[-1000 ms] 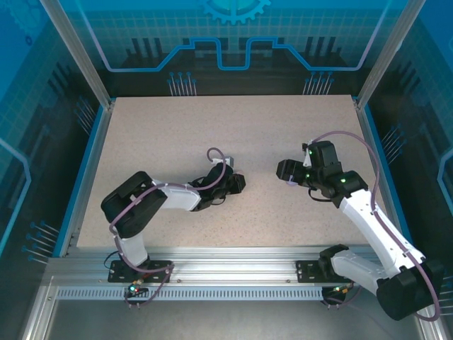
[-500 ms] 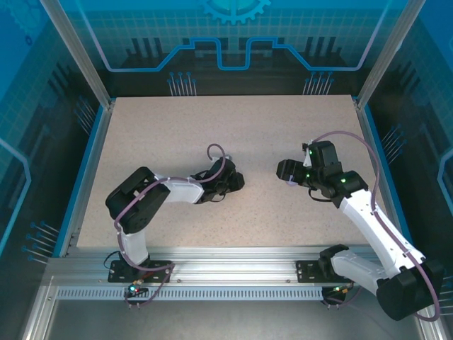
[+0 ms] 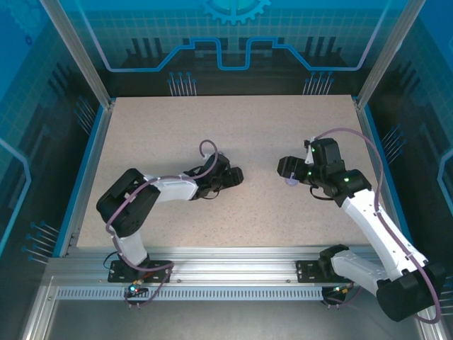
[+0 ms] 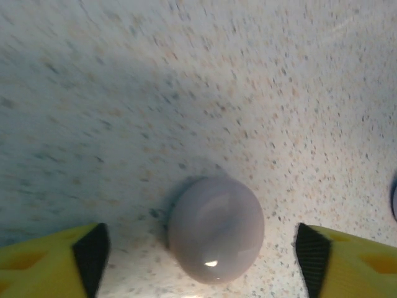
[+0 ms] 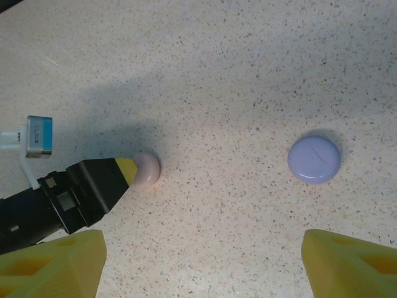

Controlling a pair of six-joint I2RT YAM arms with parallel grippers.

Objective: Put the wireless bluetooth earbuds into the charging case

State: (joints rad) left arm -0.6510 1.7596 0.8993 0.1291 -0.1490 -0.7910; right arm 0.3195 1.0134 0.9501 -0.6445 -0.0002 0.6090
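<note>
Plainly, the left gripper stood open, its yellow fingertips spread wide. A pale pink rounded piece lay on the speckled tabletop between them, just ahead of the tips, with bare table on either side of it. Whether it was a bud or a small case could not be told: it was smooth and glossy, with no detail to settle it. In the right wrist view one yellow tip of that gripper overlapped the piece's edge, and contact could not be judged there.

The right gripper was open too, hanging above the table with nothing between its fingers. A purple round disc, flat-topped with a faint curved mark, lay ahead of it toward one finger's side. The pink piece lay ahead of the other finger, well apart from the disc. From above, the disc sat just beside the right gripper's tip.
</note>
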